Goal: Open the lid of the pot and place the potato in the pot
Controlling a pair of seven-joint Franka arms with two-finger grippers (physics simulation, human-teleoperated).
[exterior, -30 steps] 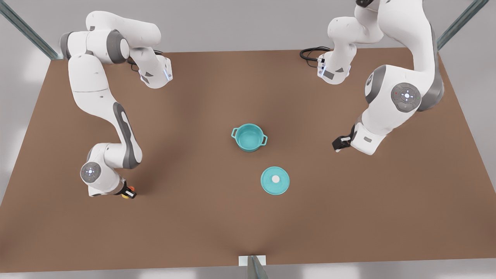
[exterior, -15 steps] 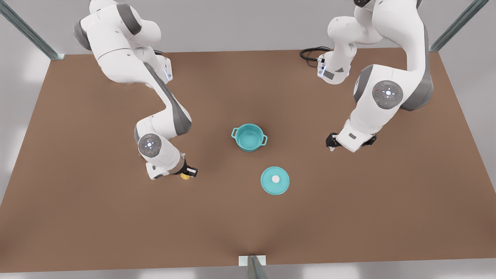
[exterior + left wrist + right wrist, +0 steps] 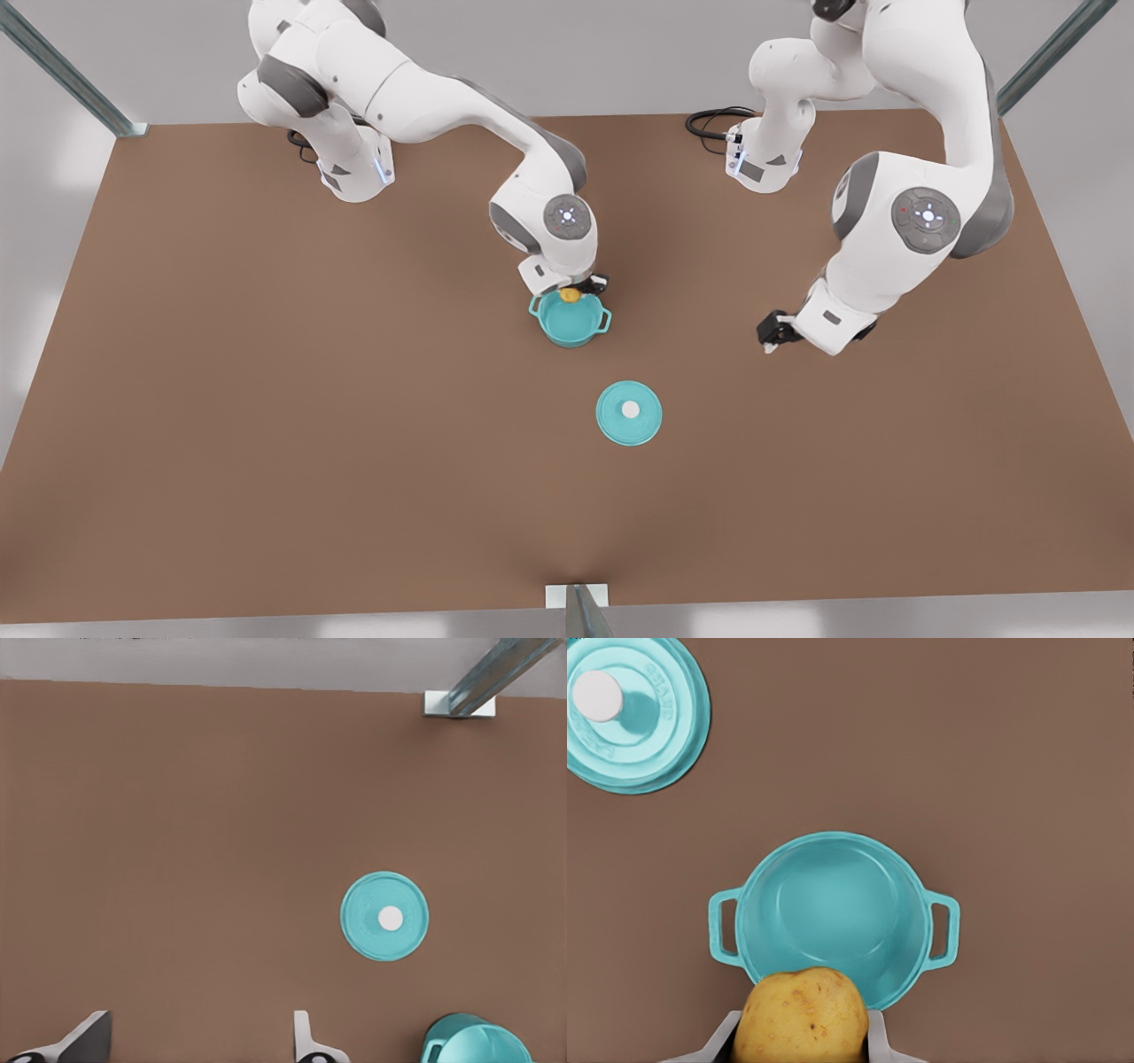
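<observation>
Your right gripper (image 3: 578, 289) grips the potato (image 3: 801, 1017) above the far rim of the open pot (image 3: 571, 315). Pot handles point to the front view's left and right. Pot lid (image 3: 629, 412) lies knob-up, near; its embossed lettering unreadable. Left gripper (image 3: 772, 334) waits, fingers (image 3: 306, 1041) spread.

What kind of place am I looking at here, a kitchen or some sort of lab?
Likely a simulated robot test bench, not a kitchen: a bare brown table with metal frame posts, two white arms bolted on, and toy-sized cookware, a teal pot and its lid.
</observation>
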